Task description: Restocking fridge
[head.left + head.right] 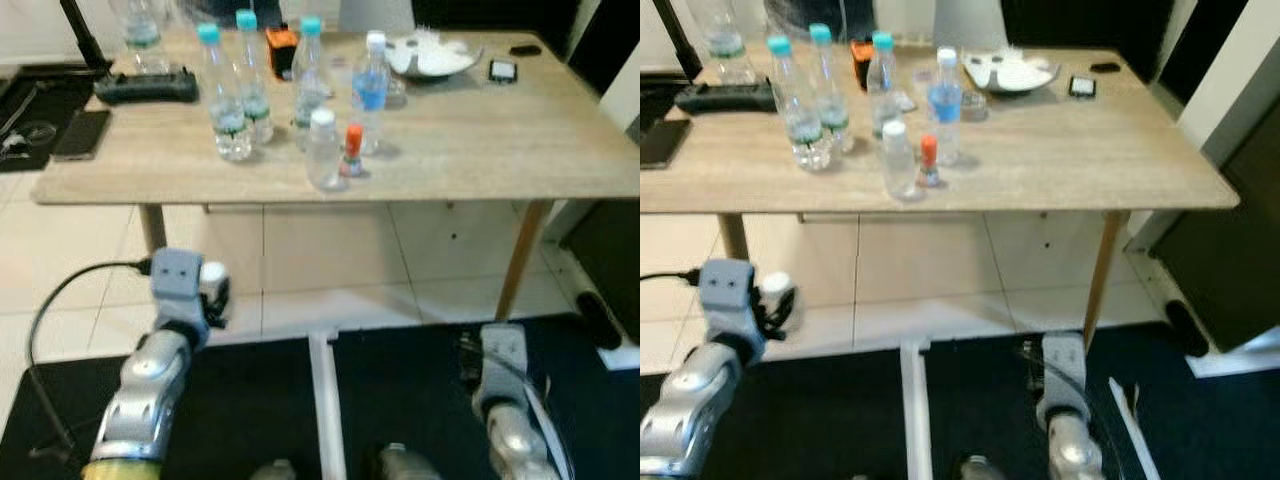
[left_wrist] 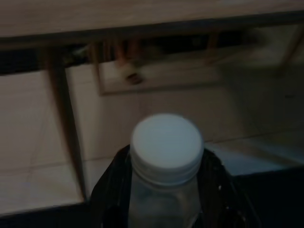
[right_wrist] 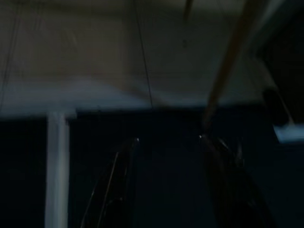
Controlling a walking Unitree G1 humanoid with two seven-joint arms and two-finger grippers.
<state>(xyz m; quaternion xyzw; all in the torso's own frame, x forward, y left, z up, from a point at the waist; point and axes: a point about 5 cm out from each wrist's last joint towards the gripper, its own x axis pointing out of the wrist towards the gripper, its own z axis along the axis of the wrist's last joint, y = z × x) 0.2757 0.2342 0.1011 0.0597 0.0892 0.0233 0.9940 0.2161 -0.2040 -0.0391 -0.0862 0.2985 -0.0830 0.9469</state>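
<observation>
Left gripper [image 2: 166, 190] clamps a white-capped bottle [image 2: 166, 156] low before the table [image 1: 480, 150]. Right gripper [image 3: 166, 185] hangs with fingers spread, holding nothing.

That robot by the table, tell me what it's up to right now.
The robot stands facing a wooden table that carries several water bottles. Its left gripper is held low, below the table's edge, with its jaws shut on a white-capped bottle. The right gripper hangs low over the dark mat, jaws open with nothing between them. A plate and a phone sit at the table's far end.
</observation>
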